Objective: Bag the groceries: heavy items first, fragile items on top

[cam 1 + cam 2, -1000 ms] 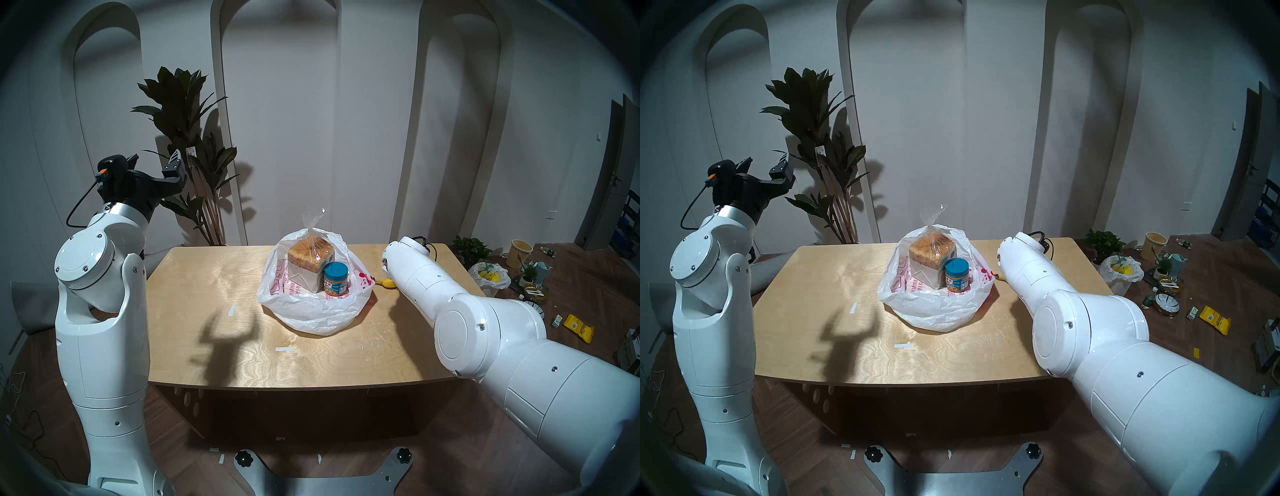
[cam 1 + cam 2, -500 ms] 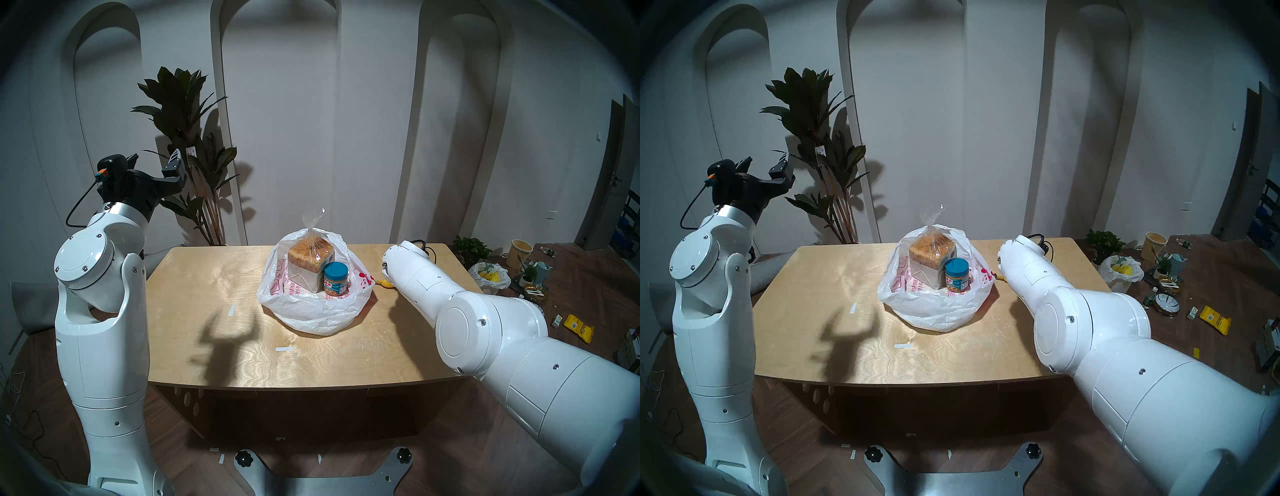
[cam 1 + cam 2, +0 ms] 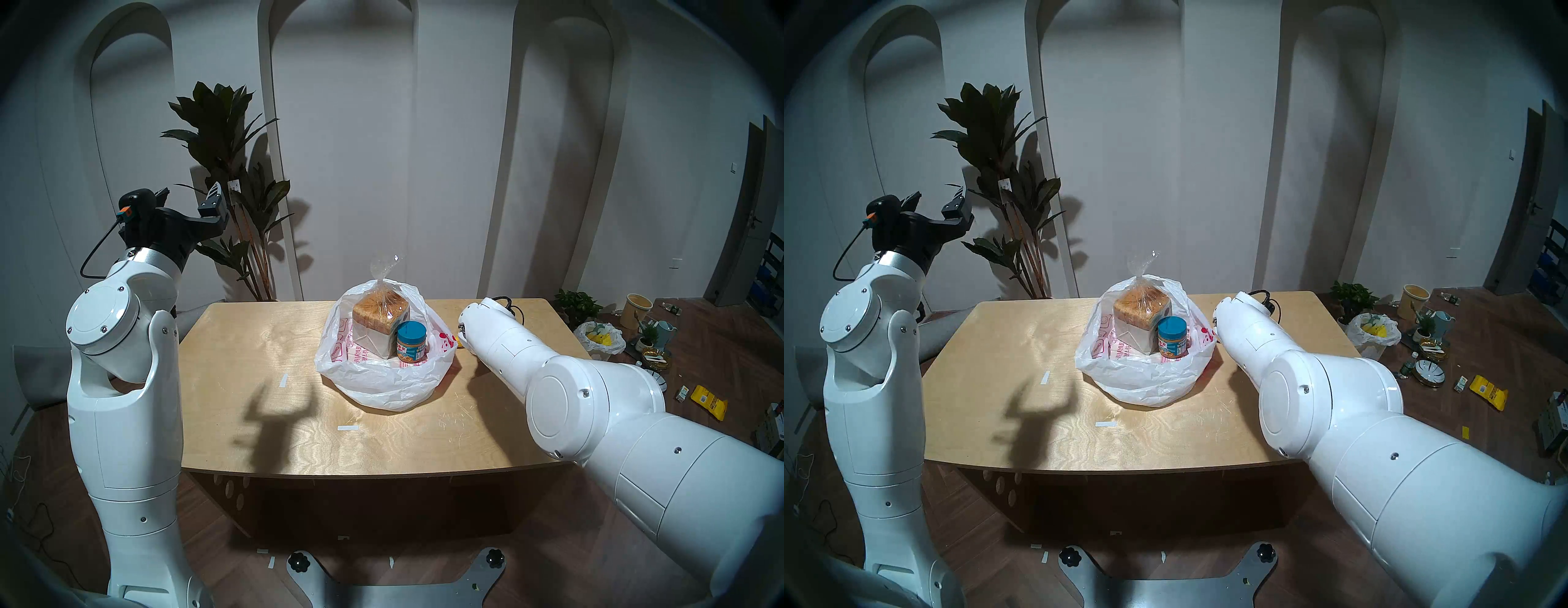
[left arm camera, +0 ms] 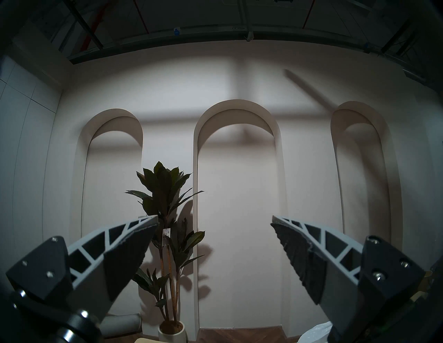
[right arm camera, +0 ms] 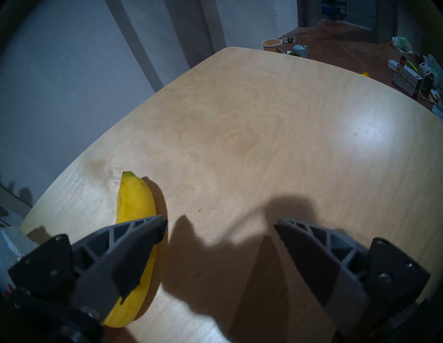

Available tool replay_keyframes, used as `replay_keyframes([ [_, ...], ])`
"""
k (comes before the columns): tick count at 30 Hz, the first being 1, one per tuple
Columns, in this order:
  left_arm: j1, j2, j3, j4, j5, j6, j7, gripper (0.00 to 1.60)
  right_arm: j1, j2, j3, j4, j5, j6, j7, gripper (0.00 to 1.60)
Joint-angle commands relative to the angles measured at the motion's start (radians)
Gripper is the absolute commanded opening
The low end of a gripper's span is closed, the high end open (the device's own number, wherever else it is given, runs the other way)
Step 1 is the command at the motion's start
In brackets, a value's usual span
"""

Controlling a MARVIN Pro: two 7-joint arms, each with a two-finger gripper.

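Right gripper (image 5: 220, 222) was spread wide, empty, low beside the banana (image 5: 134, 215), which lay just outside the bag (image 3: 382, 382), probably lining up a grab; left gripper (image 4: 214, 221) idled open.

Banana (image 5: 134, 206) partly hidden behind a finger, jar (image 3: 410, 342) label unreadable

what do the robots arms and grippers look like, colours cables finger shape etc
Both arms are glossy white rounded shells with round joint caps and small dark screws. The left arm has a silver wrist ring, a black gripper mount, an orange connector and a looping black cable. The left gripper and right gripper have tapered grey lattice fingers with dark ridged pads.
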Motion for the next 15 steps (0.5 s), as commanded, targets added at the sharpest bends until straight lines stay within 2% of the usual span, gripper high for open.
replay_keyframes([
  [1,-0.012,0.003,-0.001,-0.018,-0.003,-0.002,-0.002,1.6,0.041,-0.034,-0.001,-0.008,0.004,-0.016,0.005,1.6],
  [15,-0.011,0.003,-0.001,-0.015,-0.003,-0.002,-0.001,1.6,0.094,-0.066,-0.015,-0.012,0.01,-0.011,0.014,1.6],
])
